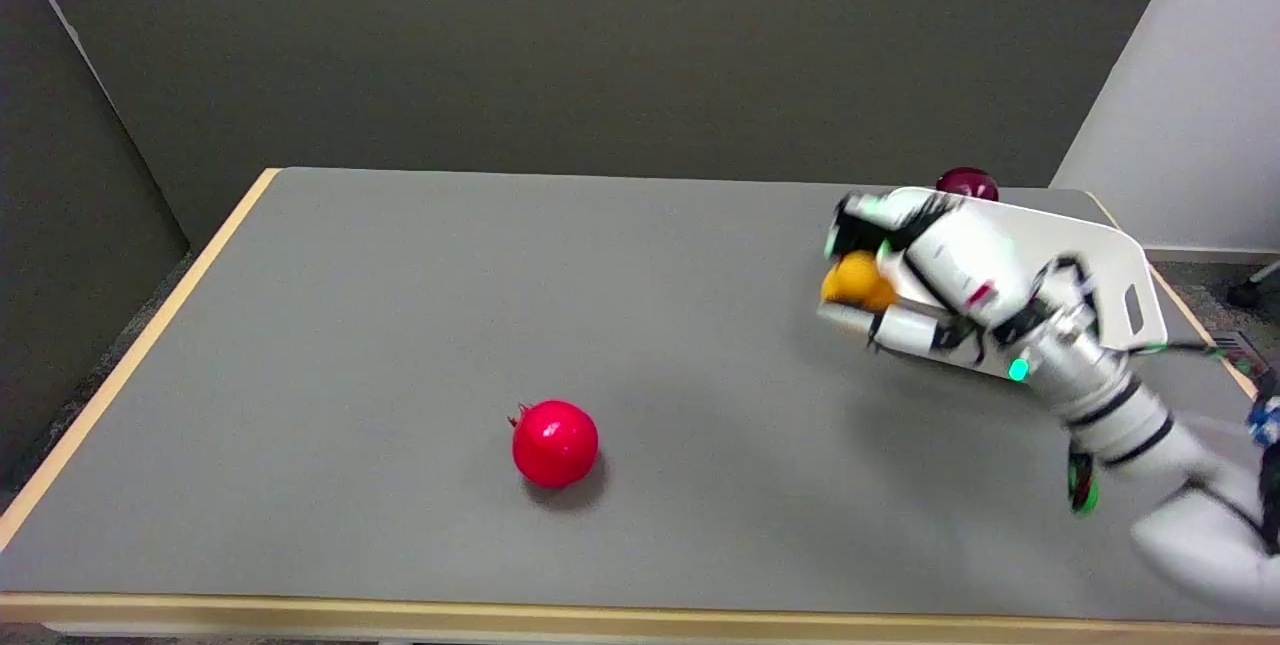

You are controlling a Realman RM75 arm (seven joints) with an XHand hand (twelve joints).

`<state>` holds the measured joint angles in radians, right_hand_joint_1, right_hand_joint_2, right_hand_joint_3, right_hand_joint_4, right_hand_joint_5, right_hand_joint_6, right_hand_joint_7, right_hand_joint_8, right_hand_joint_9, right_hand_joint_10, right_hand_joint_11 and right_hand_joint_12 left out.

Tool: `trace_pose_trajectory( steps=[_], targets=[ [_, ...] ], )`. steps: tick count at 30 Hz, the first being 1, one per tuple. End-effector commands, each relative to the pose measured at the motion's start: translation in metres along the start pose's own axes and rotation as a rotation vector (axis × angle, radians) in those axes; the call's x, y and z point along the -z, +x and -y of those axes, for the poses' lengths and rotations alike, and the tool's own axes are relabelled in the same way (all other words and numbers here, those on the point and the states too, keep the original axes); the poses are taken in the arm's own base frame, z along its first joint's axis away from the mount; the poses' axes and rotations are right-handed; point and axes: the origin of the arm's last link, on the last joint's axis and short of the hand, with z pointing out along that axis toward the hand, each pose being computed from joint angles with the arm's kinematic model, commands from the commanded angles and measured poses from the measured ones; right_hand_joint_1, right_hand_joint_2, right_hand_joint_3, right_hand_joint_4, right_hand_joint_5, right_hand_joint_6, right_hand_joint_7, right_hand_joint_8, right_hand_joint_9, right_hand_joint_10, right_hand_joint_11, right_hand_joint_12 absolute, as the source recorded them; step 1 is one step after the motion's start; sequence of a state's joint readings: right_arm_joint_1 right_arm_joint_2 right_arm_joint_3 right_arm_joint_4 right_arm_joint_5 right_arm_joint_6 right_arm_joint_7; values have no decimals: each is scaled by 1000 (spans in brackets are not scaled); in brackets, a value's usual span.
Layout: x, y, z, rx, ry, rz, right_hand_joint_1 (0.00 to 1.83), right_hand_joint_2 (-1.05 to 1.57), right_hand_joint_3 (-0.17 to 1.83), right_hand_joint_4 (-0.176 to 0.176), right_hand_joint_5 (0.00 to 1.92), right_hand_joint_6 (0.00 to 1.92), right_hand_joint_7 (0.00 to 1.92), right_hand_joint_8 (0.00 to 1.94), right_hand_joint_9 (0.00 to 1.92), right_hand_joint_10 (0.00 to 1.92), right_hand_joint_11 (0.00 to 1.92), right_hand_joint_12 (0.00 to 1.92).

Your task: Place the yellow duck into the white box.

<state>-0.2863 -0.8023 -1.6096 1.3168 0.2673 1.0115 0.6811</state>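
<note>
Hand: my black-and-white right hand (pixel 925 270) grips the small yellow-orange toy duck (pixel 858 280).
Duck: I see it held at the left edge of the white plastic box (pixel 1120 260).
Pomegranate: red glossy ball (pixel 555 442), well left of the box.

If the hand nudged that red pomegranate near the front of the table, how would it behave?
The red pomegranate looks round, so it would probably roll across the flat grey table rather than slide. Its glossy skin suggests it may be slippery to grip. The small crown on its left side might make it wobble as it rolls.
</note>
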Motion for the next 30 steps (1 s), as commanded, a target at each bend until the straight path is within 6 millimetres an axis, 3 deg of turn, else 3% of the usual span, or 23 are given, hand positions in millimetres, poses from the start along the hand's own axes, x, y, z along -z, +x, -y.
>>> trace_pose_trajectory(
  steps=[1, 2, 5, 12, 15, 19, 25, 28, 30],
  targets=[
    [-25, 133, -135, 309, -407, -191, 1194, 1236, 70, -176, 543, 1481, 865, 1402, 816, 1348, 667, 1921],
    [-16, 129, -154, 299, -482, -168, 1193, 1240, 63, -176, 541, 1483, 864, 1405, 815, 1346, 656, 1920],
    [5, 112, -186, 252, -612, -131, 1195, 1241, 62, -176, 538, 1476, 863, 1405, 803, 1350, 588, 1921],
    [42, 58, -206, 193, -722, -10, 1190, 1257, 42, -176, 528, 1489, 854, 1423, 797, 1351, 565, 1921],
    [51, 30, -205, 151, -740, 58, 1190, 1258, 42, -176, 527, 1490, 854, 1423, 796, 1351, 566, 1921],
    [51, 2, -186, 91, -698, 74, 1190, 1257, 43, -176, 527, 1490, 854, 1423, 796, 1352, 573, 1921],
    [33, -9, -159, 47, -612, 45, 1191, 1254, 47, -176, 531, 1486, 855, 1422, 807, 1354, 624, 1920],
    [32, -11, -160, 4, -637, 32, 1190, 1252, 50, -176, 533, 1483, 853, 1427, 810, 1361, 655, 1915],
    [36, -9, -165, -106, -710, -24, 1192, 1245, 37, -157, 552, 1499, 869, 1360, 787, 1303, 499, 1908]
  ],
)
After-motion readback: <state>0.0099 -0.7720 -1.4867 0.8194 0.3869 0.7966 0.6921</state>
